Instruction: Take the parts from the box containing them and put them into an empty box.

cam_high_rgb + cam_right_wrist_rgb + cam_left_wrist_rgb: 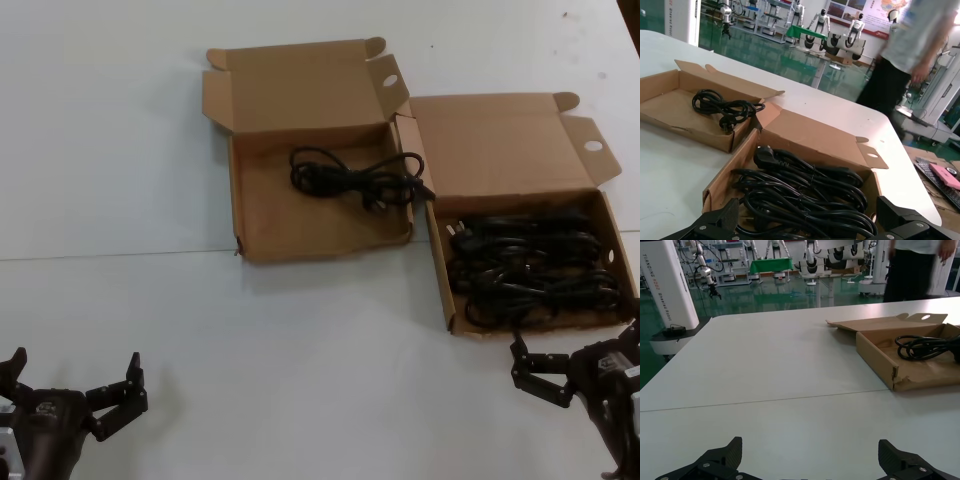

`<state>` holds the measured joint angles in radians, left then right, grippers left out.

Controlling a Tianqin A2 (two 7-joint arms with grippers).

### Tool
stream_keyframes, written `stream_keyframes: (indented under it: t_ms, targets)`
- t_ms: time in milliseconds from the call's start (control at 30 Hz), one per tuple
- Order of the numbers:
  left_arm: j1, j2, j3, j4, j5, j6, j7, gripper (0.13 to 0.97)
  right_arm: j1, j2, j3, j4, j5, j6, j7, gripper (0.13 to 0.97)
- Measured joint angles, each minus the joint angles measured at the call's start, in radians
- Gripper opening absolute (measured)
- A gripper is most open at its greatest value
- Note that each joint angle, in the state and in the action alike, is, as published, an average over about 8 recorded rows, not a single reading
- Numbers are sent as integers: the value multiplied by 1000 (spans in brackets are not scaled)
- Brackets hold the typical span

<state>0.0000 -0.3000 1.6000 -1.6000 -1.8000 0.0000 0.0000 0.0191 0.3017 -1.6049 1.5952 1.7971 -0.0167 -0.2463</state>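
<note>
Brown cardboard makes up two flat boxes that sit side by side on the white desk [120, 160], both with their lids folded back. The box on the robot's right [445, 290] is full of black cords [530, 270], looped in bundles that reach almost from wall to wall. One plug pokes up at the far left corner of the pile. The other box [240, 215] sits to the left and a bit farther back, and its right wall touches the lid corner of the full box. One cord bundle [355, 175] lies in it near the back wall, and the rest of its floor is bare cardboard. Its front left corner looks torn and bent. The right pincer [522, 365] hangs just in front of the full box's near wall, close to the desk's right side. Its fingers are spread wide and hold nothing. In the right wrist view, the two dark fingertips [720, 220] frame the cord pile from the near side. The left pincer [70, 385] hovers well above the near left part of the desk, well apart from both boxes. It is spread wide too, with nothing in it. A big stretch of bare white desk lies between the left pincer and the boxes. A thin seam line [120, 257] runs across the desk there, just in front of the left box.
</note>
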Motion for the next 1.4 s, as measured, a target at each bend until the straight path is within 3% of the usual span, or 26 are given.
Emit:
stream_keyframes:
  t_ms: [1400]
  targets:
    - [0,0,0,0,0,0,0,966,0,0,0,0,0,0,0,966]
